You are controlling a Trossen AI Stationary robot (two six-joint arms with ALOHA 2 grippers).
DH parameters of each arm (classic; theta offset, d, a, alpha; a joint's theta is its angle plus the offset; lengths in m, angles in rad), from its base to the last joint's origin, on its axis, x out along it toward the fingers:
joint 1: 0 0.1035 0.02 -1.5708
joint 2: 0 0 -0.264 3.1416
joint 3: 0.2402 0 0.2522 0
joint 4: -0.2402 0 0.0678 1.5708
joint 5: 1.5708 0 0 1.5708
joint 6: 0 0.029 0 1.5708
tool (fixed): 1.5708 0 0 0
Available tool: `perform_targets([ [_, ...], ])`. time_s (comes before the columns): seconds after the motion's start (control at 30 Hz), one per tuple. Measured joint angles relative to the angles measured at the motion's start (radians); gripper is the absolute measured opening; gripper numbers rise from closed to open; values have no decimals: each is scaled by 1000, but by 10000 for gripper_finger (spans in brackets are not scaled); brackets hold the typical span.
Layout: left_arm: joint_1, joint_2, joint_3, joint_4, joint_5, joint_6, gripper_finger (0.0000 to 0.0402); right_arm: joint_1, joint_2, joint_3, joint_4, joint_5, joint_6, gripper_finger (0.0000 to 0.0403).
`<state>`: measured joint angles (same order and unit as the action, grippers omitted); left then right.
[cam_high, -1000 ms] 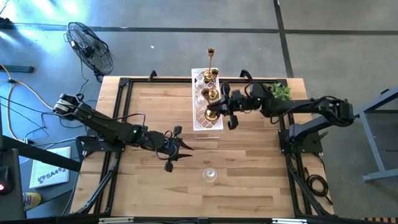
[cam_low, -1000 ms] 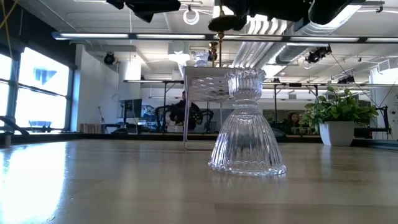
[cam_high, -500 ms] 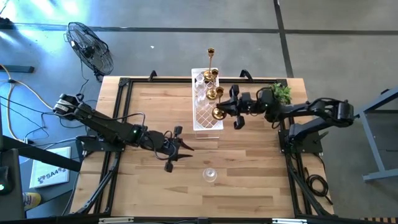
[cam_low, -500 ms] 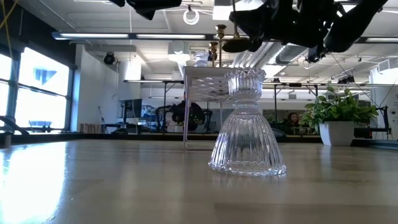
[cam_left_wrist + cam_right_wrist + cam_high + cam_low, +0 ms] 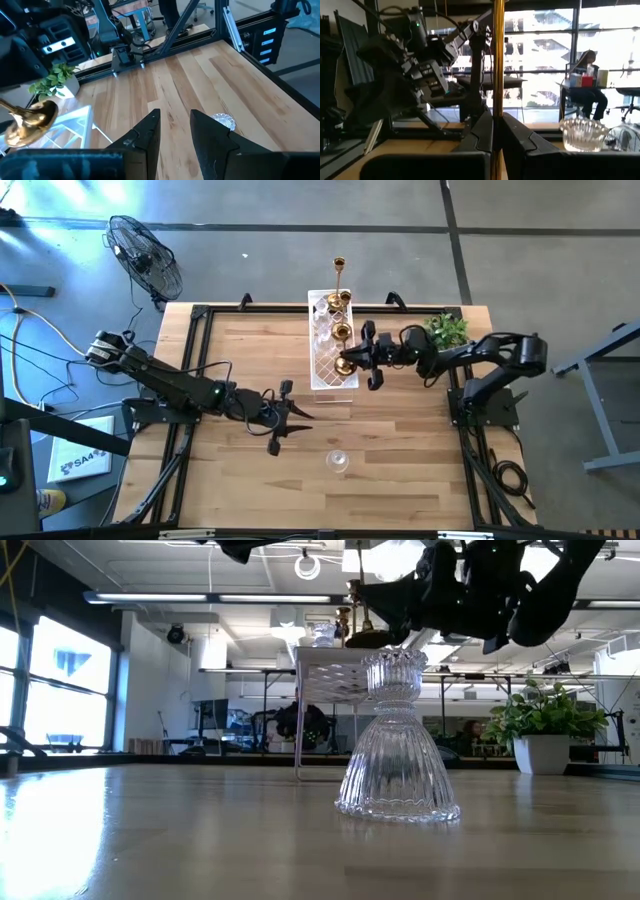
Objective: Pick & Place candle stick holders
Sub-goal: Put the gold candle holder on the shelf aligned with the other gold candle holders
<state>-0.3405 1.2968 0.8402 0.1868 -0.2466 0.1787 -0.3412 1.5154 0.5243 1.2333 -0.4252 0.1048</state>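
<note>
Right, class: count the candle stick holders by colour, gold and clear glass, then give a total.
Gold holders: 3
Clear glass holders: 3
Total: 6

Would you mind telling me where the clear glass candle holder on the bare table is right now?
In the high view, the clear glass candle holder stands alone on the near table centre, just right of the left hand.

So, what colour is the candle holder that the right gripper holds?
Shiny gold. The tall candle stick holder in the right gripper shows its colour best in the left wrist view.
</note>
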Motion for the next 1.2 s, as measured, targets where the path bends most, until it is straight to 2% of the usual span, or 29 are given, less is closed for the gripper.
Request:
perform_targets([
  [0.13,0,0,0,-4,0,0,102,0,37,0,68,7,-14,8],
  [0.4,0,0,0,-19,6,-3,102,-15,83,0,73,23,-24,8],
  [1.2,0,0,0,-21,8,-3,102,-67,83,0,10,31,-38,8],
])
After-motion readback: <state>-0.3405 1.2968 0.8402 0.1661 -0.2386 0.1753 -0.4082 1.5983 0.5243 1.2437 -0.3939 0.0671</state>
